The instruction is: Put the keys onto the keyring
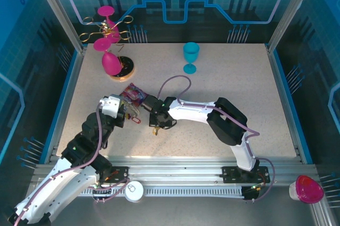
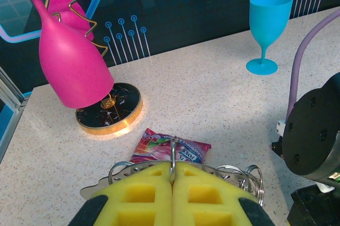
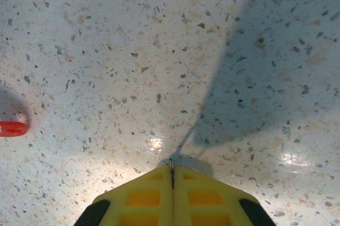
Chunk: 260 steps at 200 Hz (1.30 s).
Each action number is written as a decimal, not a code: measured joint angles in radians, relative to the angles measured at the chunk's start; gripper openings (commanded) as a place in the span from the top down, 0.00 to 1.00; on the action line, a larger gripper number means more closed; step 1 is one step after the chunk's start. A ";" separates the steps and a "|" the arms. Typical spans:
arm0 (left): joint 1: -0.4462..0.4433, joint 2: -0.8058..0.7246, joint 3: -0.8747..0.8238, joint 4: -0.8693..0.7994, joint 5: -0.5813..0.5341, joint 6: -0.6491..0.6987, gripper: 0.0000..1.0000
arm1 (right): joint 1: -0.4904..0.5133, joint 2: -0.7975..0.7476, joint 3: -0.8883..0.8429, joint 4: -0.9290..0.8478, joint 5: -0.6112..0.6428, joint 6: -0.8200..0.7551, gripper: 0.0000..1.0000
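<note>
My left gripper (image 2: 172,175) is shut on the keyring (image 2: 172,149). A silver wire ring stands upright between the yellow pads (image 2: 143,197), and more rings (image 2: 254,179) and a flat metal strip fan out to both sides. In the top view that gripper (image 1: 129,110) sits left of centre, facing the back of the table. The right gripper (image 3: 171,168) is shut just above the tabletop, with a thin dark metal edge, seemingly a key (image 3: 171,165), pinched between its pads. The gripper's yellow fingertips show under it. A red clip (image 3: 11,128) lies to its left.
A pink candy packet (image 2: 159,146) lies just beyond the left gripper. A pink goblet (image 2: 71,66) leans over a black-and-tan disc (image 2: 109,110) at the back left. A blue goblet (image 1: 190,56) stands at the back centre. The right arm's wrist (image 2: 313,130) is close on the right.
</note>
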 measured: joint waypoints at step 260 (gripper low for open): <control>-0.059 0.550 0.012 0.409 0.931 0.131 1.00 | -0.395 -1.006 -0.714 0.451 -0.817 -0.925 1.00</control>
